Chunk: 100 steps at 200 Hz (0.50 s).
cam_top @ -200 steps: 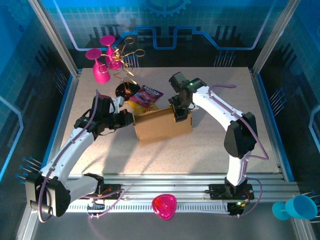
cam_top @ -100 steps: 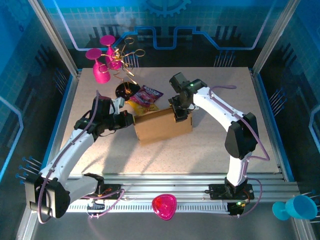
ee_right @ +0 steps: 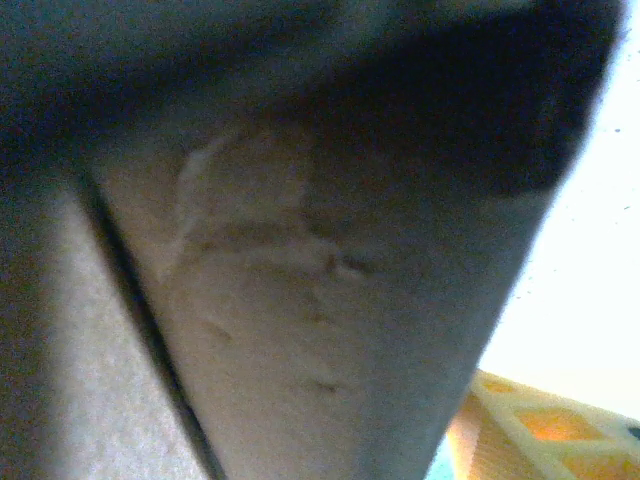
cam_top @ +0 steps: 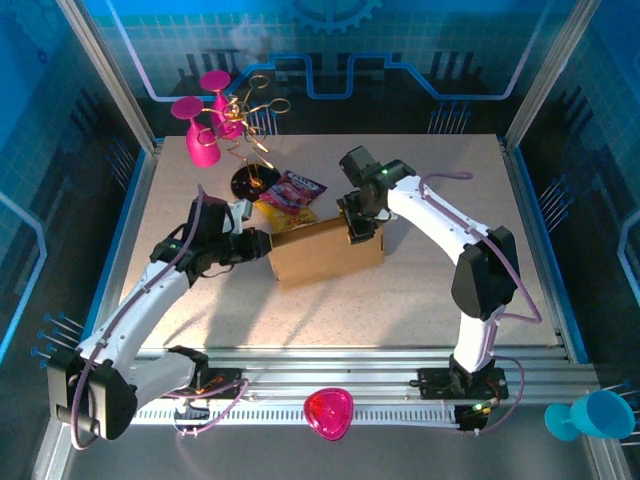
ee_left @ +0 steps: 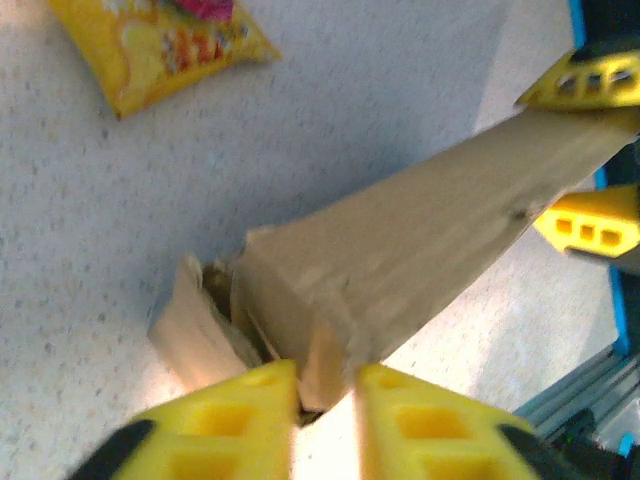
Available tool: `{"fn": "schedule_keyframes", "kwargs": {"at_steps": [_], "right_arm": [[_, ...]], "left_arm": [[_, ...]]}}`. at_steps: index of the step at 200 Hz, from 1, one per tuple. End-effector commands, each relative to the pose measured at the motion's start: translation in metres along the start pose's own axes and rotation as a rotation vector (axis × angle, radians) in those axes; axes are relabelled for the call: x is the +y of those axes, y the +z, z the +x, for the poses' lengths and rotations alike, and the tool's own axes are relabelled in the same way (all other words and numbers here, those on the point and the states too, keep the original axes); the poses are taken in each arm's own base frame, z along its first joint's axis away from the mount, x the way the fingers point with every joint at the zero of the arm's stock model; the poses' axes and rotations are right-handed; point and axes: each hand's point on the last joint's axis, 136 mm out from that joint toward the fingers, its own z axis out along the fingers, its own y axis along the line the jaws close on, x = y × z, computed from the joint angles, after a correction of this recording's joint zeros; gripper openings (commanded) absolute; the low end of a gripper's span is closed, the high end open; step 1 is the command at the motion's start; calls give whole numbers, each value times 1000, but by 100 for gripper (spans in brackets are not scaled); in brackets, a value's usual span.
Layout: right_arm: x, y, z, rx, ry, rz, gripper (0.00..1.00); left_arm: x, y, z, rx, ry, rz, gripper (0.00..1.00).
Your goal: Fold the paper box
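From above, find the paper box point(cam_top: 325, 250) at mid-table, partly formed, long side facing near, just near of the snack packet point(cam_top: 293, 190). Note the left gripper point(cam_top: 258, 240) against its left end and the right gripper point(cam_top: 362, 228) on its far right corner.

Through the left wrist, see the left gripper point(ee_left: 328, 375) with fingers a sliver apart, straddling a loose tab at the left corner of the paper box point(ee_left: 420, 250); cannot tell whether pinching or merely flanking. Spot the right gripper's fingers point(ee_left: 590, 85) at the other end, one on each face of the wall, not yet clamped on it by the look of things.

Through the right wrist, make out little beyond the blurred paper box point(ee_right: 300, 300) pressed close, and one yellow finger point(ee_right: 540, 430) at lower right.

Expect light, fairly stiff corrugated board: springy at creases, easily dented at corners, liable to slide on the table point(cam_top: 430, 300). Better to take hold on flap edges beside the score lines, not mid-panel.
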Motion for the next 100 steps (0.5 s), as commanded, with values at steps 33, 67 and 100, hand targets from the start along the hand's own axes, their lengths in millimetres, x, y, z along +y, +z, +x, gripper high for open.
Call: {"fn": "schedule_keyframes", "kwargs": {"at_steps": [33,67,100], "right_arm": [[-22,22,2,13,4,93,59],[-22,22,3,18,0,87,59],[-20,22,4,22,-4,79,59]], "left_arm": [[-14,-29,-4,2,-171,-36,56],[-4,-47,-15,-47,-411,-113,68],[5,-41,-28,-73,-663,-73,70]]}}
